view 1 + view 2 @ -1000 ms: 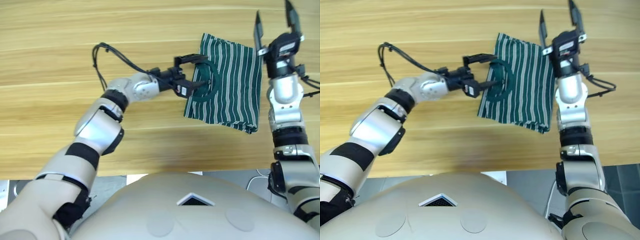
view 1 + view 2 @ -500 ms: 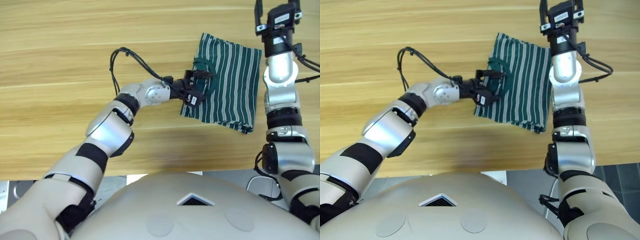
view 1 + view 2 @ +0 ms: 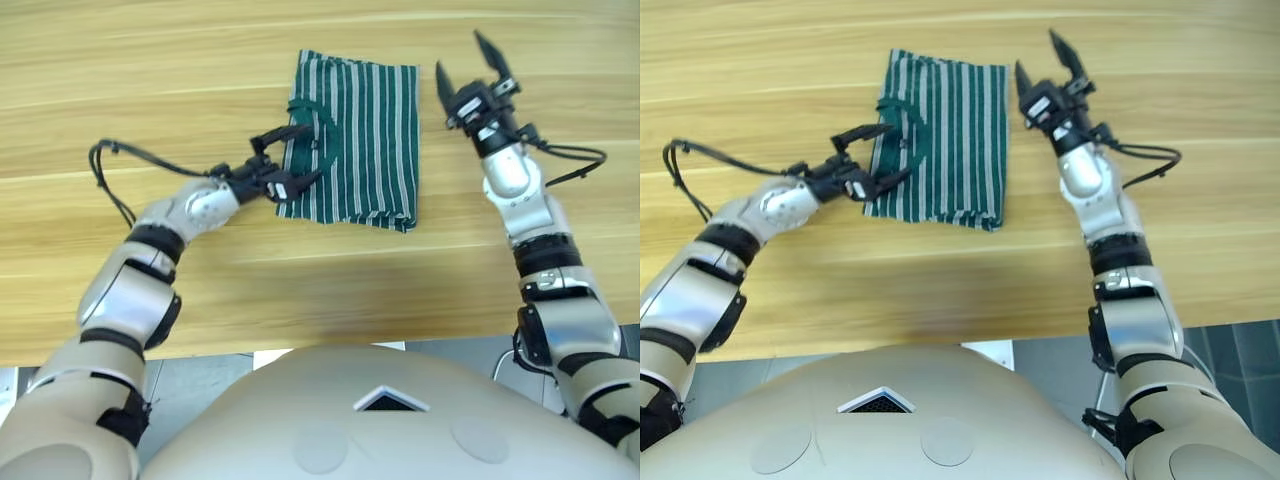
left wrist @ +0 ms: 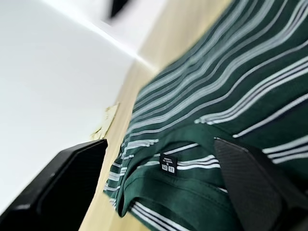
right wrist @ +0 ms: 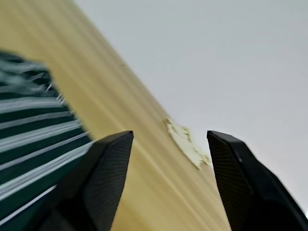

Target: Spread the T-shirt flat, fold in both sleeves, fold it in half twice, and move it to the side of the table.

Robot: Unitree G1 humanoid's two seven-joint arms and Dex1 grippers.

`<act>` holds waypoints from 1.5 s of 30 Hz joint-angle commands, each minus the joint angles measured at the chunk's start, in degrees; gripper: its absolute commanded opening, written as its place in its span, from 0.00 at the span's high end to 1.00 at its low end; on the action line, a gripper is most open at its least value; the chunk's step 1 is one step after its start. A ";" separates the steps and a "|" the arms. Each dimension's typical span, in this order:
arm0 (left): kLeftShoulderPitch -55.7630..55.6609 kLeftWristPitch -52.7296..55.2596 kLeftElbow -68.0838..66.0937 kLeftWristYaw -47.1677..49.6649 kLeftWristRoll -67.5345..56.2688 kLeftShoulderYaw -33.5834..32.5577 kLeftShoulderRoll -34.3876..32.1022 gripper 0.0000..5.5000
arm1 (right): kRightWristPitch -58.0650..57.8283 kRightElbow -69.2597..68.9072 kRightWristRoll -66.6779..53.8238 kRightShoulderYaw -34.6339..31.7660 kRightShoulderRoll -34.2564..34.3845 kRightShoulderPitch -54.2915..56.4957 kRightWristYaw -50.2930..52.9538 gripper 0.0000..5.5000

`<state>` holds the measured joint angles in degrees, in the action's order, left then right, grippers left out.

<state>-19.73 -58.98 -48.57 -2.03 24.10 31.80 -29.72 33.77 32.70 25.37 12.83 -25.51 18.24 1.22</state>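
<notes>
The T-shirt [image 3: 360, 135] lies on the table [image 3: 120, 60] as a compact folded rectangle, so seemingly only the move aside remains, between the left gripper [image 3: 316, 150], fingers spread over its collar edge, and the right gripper [image 3: 458, 50], open and empty, though whether both of the 2 halvings are done stays hidden in the layers.

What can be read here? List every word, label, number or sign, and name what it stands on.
No text here is clear enough to quote.
Black neck tag inside the collar of the T-shirt: white marks, too blurred to read.
White sticker on the body of the right gripper: too small to read.
</notes>
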 commanded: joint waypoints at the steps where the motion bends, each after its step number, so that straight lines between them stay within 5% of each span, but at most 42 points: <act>1: 15.08 13.41 20.94 -4.85 -4.49 -2.87 -0.12 0.25 | 8.25 -7.84 -0.65 3.98 -6.14 -5.95 -8.66 0.49; 10: 16.94 28.83 37.85 1.45 -3.68 -18.91 1.53 0.25 | 14.29 -21.15 -15.47 3.00 -16.65 -22.09 -23.30 0.49; 20: 21.48 14.98 42.31 -20.89 -7.22 -2.76 -1.26 0.25 | 13.33 -18.35 -14.52 3.06 -12.54 -20.99 -24.73 0.49; 34: 16.60 13.76 30.65 -15.81 0.30 -6.57 0.93 0.25 | 12.55 -12.19 -12.26 0.49 -11.51 -19.19 -24.43 0.49; 45: 25.98 14.77 34.59 -21.33 -3.90 -5.05 -3.16 0.25 | 10.86 -7.93 -0.78 4.21 -11.14 -21.15 -19.90 0.49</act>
<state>3.40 -45.78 -14.33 -20.78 19.67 25.68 -30.87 46.74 23.86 20.38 15.70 -35.89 -0.86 -18.16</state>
